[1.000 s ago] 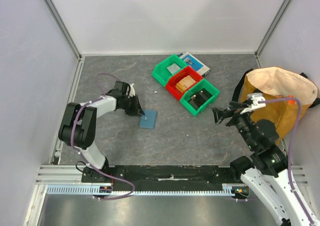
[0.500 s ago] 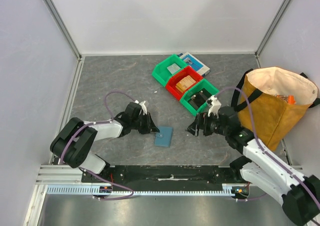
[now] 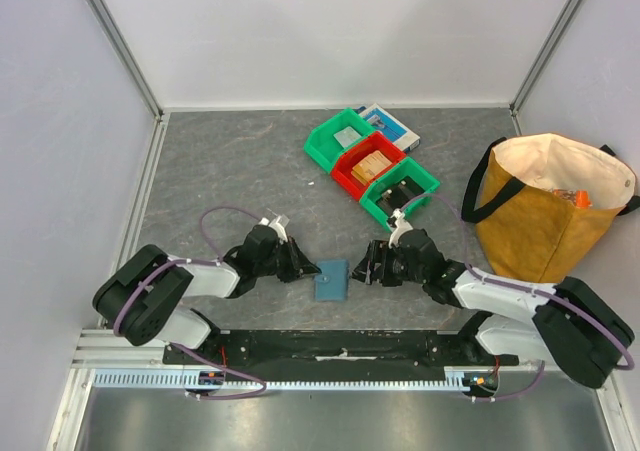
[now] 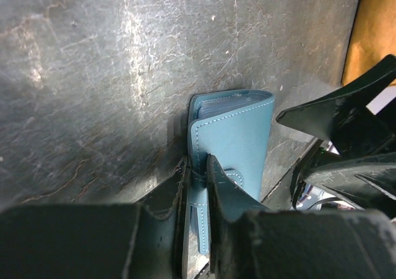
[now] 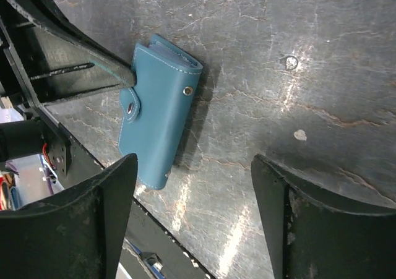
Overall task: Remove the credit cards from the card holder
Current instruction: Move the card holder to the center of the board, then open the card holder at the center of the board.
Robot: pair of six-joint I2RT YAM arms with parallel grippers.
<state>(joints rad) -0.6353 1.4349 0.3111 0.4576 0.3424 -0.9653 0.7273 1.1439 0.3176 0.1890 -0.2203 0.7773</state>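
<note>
Here, near desk's [image 3: 230, 171] front edge: L gripper [image 4: 197, 175] clenched on card holder [image 3: 329, 280] edge; R gripper [image 5: 193, 164] released, beside; holder prob. soft, light; pin 1 half, pull snap tab [image 5: 130, 106].

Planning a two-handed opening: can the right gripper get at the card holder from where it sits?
Probably yes. The right gripper is open and faces the card holder with nothing between them; the left gripper pinches only its opposite edge.

The slate-blue card holder [image 3: 329, 280] lies folded shut (snap tab fastened).
</note>
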